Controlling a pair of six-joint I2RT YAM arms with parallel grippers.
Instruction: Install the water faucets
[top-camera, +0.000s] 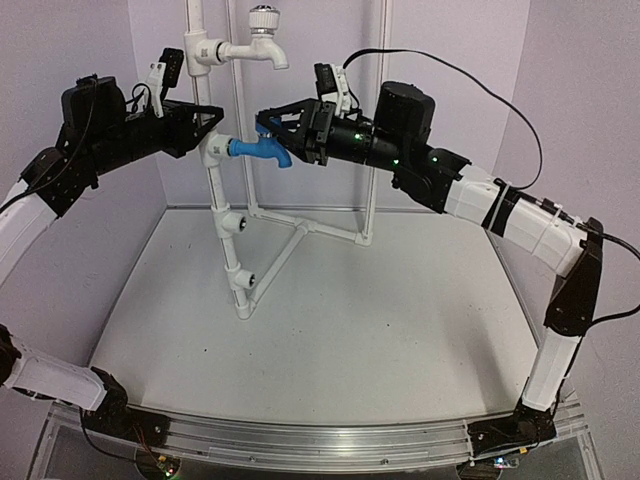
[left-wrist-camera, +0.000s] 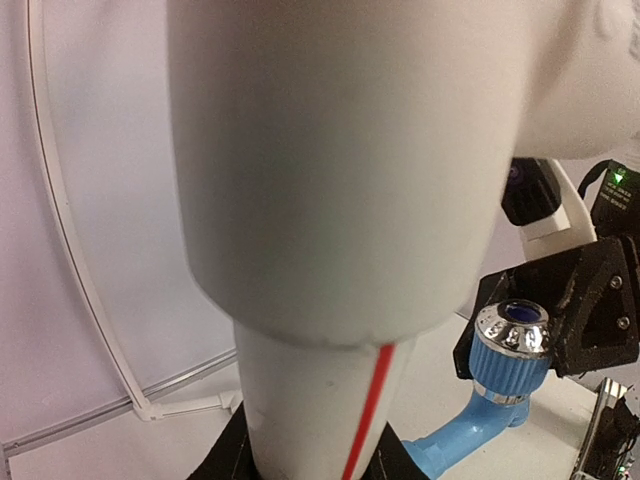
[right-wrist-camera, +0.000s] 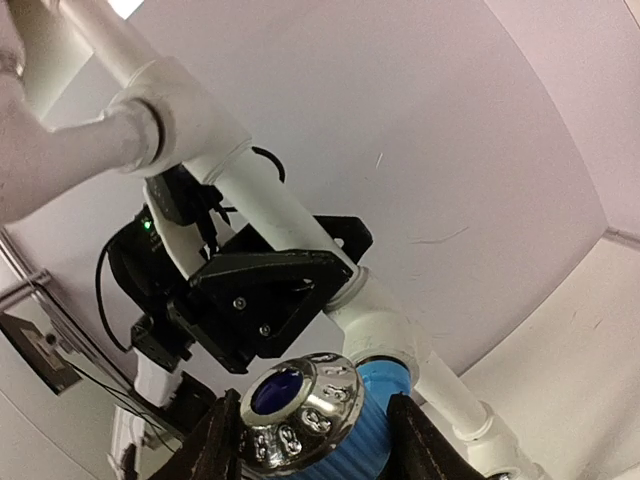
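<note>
A white pipe frame (top-camera: 212, 190) stands upright on the table. The white faucet (top-camera: 262, 40) with its silvery knob sits in the frame's top fitting. Lower down, the blue faucet (top-camera: 262, 150) sticks out of a side socket, spout turned down. My left gripper (top-camera: 208, 120) is shut on the upright pipe (left-wrist-camera: 320, 390) just above that socket, and the pipe fills the left wrist view. My right gripper (right-wrist-camera: 312, 445) is shut on the blue faucet's ribbed, chrome-capped knob (right-wrist-camera: 305, 415), one finger on each side.
Two open side sockets (top-camera: 240, 222) (top-camera: 247, 280) face right lower on the upright. The frame's base legs (top-camera: 305, 235) spread across the back of the table. Pale walls close in behind and on both sides.
</note>
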